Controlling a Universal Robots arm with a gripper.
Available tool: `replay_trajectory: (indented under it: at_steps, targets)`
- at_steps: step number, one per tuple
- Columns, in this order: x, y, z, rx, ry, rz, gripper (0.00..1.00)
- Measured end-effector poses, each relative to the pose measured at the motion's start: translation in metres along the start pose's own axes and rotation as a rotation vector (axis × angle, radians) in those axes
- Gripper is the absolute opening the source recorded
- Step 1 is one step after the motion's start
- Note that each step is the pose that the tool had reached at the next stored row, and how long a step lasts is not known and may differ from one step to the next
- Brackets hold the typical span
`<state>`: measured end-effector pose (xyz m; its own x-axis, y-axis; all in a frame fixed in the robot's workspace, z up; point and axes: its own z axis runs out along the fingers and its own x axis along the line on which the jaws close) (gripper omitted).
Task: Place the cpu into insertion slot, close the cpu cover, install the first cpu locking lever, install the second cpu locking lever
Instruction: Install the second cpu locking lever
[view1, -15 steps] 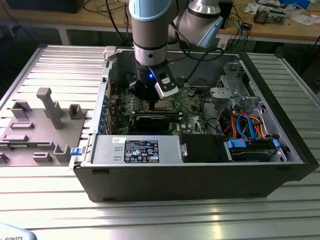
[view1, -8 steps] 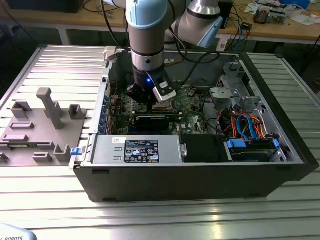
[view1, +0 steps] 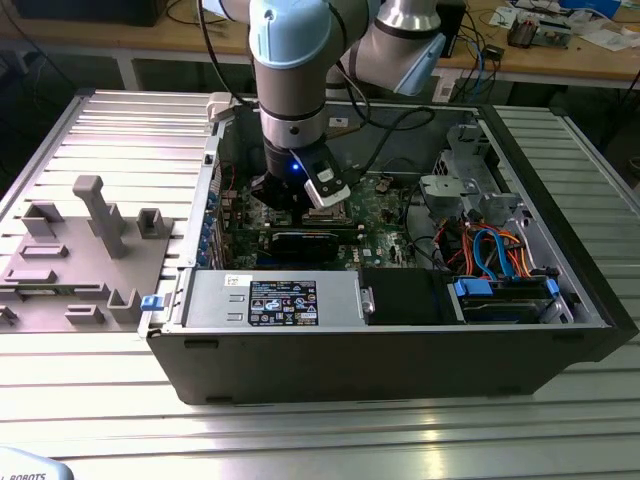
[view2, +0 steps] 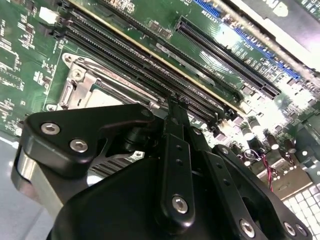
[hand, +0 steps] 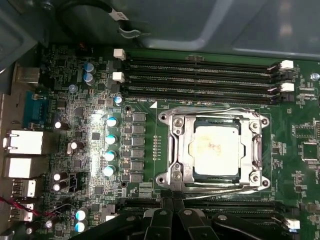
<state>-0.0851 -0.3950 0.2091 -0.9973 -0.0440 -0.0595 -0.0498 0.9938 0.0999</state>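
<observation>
I see one cpu (hand: 215, 149) seated in its socket, one cpu cover (hand: 176, 150) closed around it, four memory slots (hand: 200, 80) beside it. My gripper (hand: 173, 202) hovers at the socket's edge, fingers pressed together, holding nothing.

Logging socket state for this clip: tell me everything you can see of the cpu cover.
The cpu cover is a thin, shiny silvery metal frame with a square window, lying flat and closed on the socket in the first wrist view. The cpu shows through its window, its pale top smudged. Wire levers run along its edges. It sits on the green motherboard between black memory slots. The gripper is at its near edge; contact is unclear.
</observation>
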Motion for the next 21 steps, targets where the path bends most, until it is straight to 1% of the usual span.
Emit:
replay_trajectory:
  at_steps: [3,5,6,7,8,10,11,12,13,14,15,16,18,19,21]
  targets:
    - [0.002,0.001,0.0035,-0.0098,0.0015,-0.021,0.11]
    - [0.003,0.0011,0.0048,-0.013,0.0028,-0.03,0.11]
    - [0.0037,0.0013,0.006,-0.0167,0.0036,-0.038,0.11]
    - [0.004,0.0016,0.0072,-0.0221,0.004,-0.044,0.11]
    - [0.0039,0.0024,0.0087,-0.0291,0.0027,-0.049,0.11]
    - [0.004,0.0033,0.0085,-0.0301,0.0041,-0.054,0.11]
    - [0.0043,0.0036,0.0087,-0.0258,0.0036,-0.055,0.11]
    - [0.0047,0.0038,0.0085,-0.0176,0.0026,-0.056,0.11]
    - [0.0051,0.0038,0.0082,-0.0062,0.0021,-0.056,0.11]
    - [0.0058,0.0035,0.0058,0.0138,0.0013,-0.058,0.11]
    - [0.0056,0.0038,0.0037,0.0187,0.0012,-0.058,0.11]
    - [0.0054,0.0041,0.0023,0.0201,0.0013,-0.058,0.11]
    - [0.0044,0.0056,-0.0003,0.0263,0.0017,-0.059,0.11]
    - [0.0023,0.0073,-0.0004,0.0317,0.0022,-0.059,0.11]
    - [-0.0027,0.0126,0.0004,0.0361,0.0048,-0.059,0.11]
